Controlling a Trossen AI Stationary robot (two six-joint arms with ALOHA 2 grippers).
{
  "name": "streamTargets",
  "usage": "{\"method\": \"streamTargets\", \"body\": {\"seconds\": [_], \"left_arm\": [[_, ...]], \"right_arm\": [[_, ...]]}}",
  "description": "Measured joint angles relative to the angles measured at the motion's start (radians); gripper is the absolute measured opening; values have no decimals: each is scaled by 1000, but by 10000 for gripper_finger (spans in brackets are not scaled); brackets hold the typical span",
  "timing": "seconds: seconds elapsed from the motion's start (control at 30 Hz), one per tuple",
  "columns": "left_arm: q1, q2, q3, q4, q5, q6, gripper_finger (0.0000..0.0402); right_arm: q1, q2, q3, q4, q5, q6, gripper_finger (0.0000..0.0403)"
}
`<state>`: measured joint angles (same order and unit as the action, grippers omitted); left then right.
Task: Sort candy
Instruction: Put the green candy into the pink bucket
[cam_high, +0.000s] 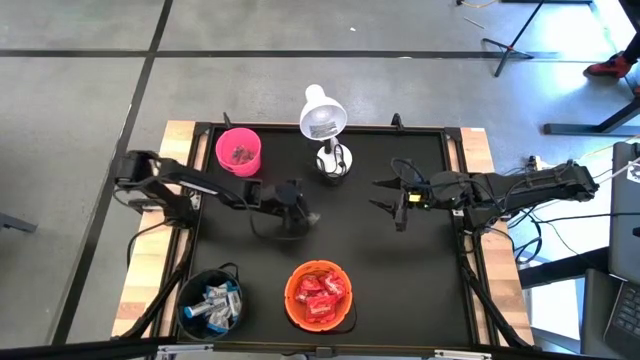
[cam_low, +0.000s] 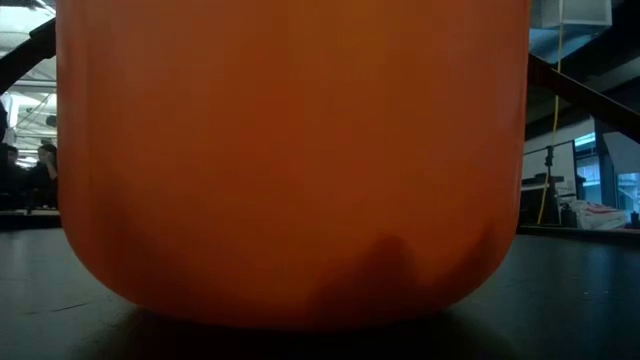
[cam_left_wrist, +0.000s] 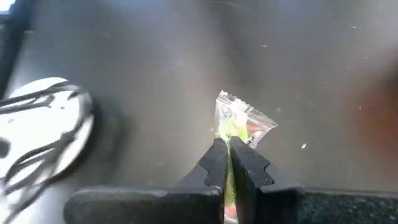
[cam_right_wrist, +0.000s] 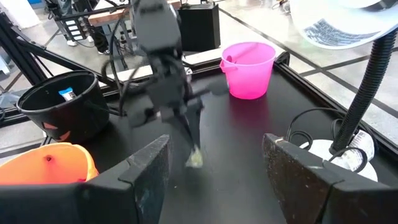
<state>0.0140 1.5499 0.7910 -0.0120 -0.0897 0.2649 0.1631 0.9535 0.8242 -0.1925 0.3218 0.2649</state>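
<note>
Black matting covers the table (cam_high: 400, 290), which carries a pink cup (cam_high: 239, 151) at the far left, a white desk lamp (cam_high: 324, 118) at the far centre, a black bowl (cam_high: 211, 302) at the near left and an orange bowl (cam_high: 320, 295) at the near centre.

1. Current state. The left gripper (cam_left_wrist: 229, 155) is pressed together on one piece of candy (cam_left_wrist: 239, 121), a clear wrapper with green and red inside. In the high view the left gripper (cam_high: 296, 215) sits at mid-table, between the pink cup and the orange bowl. The right gripper (cam_high: 398, 199) waits at mid-table to the right, fingers spread, holding nothing.

2. Sorted stock. Red pieces lie in the orange bowl; blue-and-white pieces lie in the black bowl. The pink cup holds a few darker pieces.

3. Recommended procedure. The piece is gripped across its body, so the hold is probably firm. Lift slowly and carry the piece without swinging. Its colours match neither near bowl, so the pink cup is the likely destination. Centre the piece over the rim and lower it before releasing.
</note>
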Motion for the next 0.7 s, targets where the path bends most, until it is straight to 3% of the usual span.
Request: {"method": "streamTargets", "body": {"seconds": [0.23, 0.43, 0.7], "left_arm": [[4, -165, 0, -94, -100, -13, 0], [3, -278, 0, -149, -129, -68, 0], [22, -408, 1, -158, -223, -105, 0]], "right_arm": [[0, 0, 0, -8, 12, -27, 246], [0, 0, 0, -22, 177, -36, 246], [0, 0, 0, -35, 187, -116, 246]]}}
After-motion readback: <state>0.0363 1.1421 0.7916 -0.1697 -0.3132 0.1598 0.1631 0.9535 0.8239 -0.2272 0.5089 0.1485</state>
